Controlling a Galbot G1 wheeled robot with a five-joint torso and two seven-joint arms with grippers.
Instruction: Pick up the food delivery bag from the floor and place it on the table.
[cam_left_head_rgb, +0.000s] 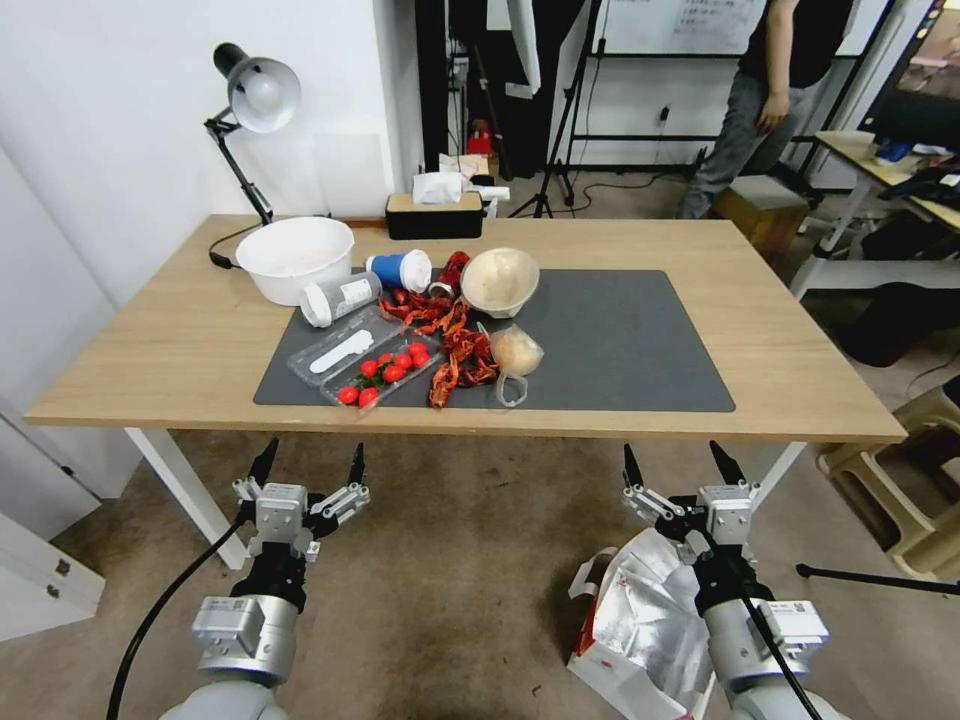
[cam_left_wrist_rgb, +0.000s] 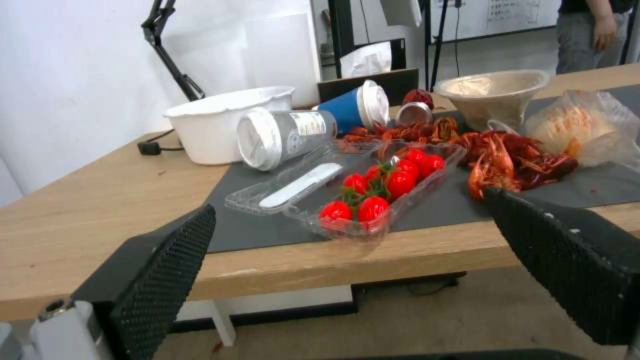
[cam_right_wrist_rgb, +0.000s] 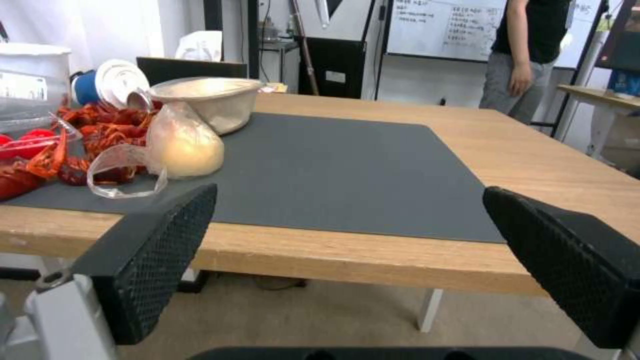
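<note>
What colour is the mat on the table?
Dark grey mat, clearest in the head view.

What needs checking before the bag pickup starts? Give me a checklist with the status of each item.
1. Food delivery bag located on the floor, under the right arm: ok.
2. Right gripper open and empty: ok.
3. Left gripper open, in front of the table edge: ok.
4. Bag handles reachable: cannot tell, the arm hides part of the bag.
5. Free landing spot on the dark mat, right half bare: ok.
6. Bag secured in a grip: not ok, neither gripper touches it.
</note>
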